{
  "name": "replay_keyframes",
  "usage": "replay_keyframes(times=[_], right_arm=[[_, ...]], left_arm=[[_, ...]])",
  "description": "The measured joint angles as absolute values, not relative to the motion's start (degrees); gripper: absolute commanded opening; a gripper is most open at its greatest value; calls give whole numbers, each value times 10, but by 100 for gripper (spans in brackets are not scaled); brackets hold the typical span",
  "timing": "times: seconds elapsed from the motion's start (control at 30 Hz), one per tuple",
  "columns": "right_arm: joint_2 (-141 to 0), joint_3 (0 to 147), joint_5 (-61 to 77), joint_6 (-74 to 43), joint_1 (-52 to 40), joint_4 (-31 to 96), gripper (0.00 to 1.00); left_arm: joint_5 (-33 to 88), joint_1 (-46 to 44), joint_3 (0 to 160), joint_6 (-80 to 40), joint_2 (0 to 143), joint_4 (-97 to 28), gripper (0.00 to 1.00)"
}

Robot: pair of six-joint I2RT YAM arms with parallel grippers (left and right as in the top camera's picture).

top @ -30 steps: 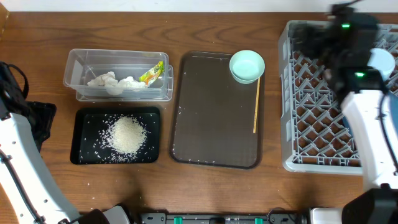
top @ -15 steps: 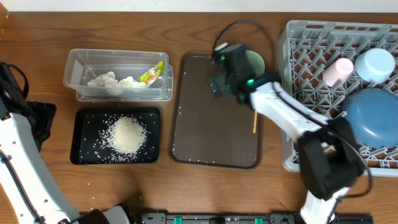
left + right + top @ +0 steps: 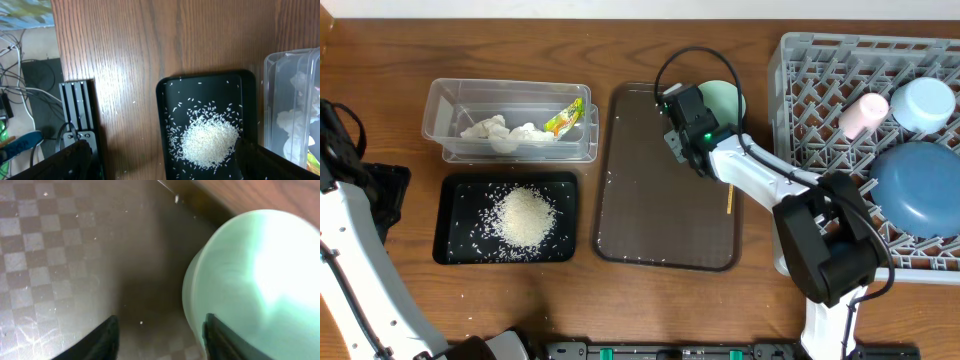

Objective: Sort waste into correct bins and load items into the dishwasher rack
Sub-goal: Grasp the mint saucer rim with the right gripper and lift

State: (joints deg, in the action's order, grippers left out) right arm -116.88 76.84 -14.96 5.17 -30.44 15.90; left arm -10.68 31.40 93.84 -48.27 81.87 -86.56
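The mint green dish (image 3: pixel 728 98) sits at the back right corner of the dark brown serving tray (image 3: pixel 650 225). My right gripper (image 3: pixel 682 128) is open, low over that tray just left of the dish. In the right wrist view its fingers (image 3: pixel 162 340) straddle bare tray, and the right finger overlaps the dish's (image 3: pixel 255 275) rim. The thin wooden stick (image 3: pixel 730 198) lies on the tray, partly under the arm. The grey rack (image 3: pixel 800 215) holds the pink cup (image 3: pixel 860 113), light blue bowl (image 3: pixel 926 100) and dark blue bowl (image 3: pixel 918 187). My left gripper (image 3: pixel 160 165) is open and empty above the table, left of the black tray.
The clear tub (image 3: pixel 450 100) holds tissue wads (image 3: pixel 500 133) and the green-and-yellow wrapper (image 3: pixel 564 119). The black tray (image 3: pixel 455 200) in front of it holds a rice pile (image 3: pixel 525 216), which also shows in the left wrist view (image 3: pixel 210 140). The table's left edge and cables lie beside my left arm.
My right arm has swung from over the rack to the brown tray and is still moving beside the mint dish. The cup and bowls in the rack are now uncovered. The left arm has not moved.
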Motion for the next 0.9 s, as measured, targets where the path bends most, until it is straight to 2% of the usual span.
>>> replay_keyframes(times=[0.07, 0.17, 0.3, 0.43, 0.6, 0.77, 0.9], right_arm=[[-1172, 768, -148, 49, -304, 157, 39], [-1174, 768, -147, 46, -304, 155, 42], [-1174, 768, -145, 46, -302, 158, 40], [-1174, 768, -144, 41, -295, 170, 14], [-1174, 768, -143, 27, -290, 182, 1], [-1152, 768, -132, -12, -291, 197, 3], [-1075, 768, -112, -32, -289, 211, 1]], left_arm=[[-107, 314, 938, -483, 819, -866, 94], [-107, 314, 938, -483, 819, -866, 94], [-107, 314, 938, -483, 819, -866, 94], [-107, 314, 938, -482, 819, -866, 94], [-107, 314, 938, -483, 819, -866, 94], [-107, 314, 938, -483, 819, -866, 94], [-107, 314, 938, -483, 819, -866, 94]])
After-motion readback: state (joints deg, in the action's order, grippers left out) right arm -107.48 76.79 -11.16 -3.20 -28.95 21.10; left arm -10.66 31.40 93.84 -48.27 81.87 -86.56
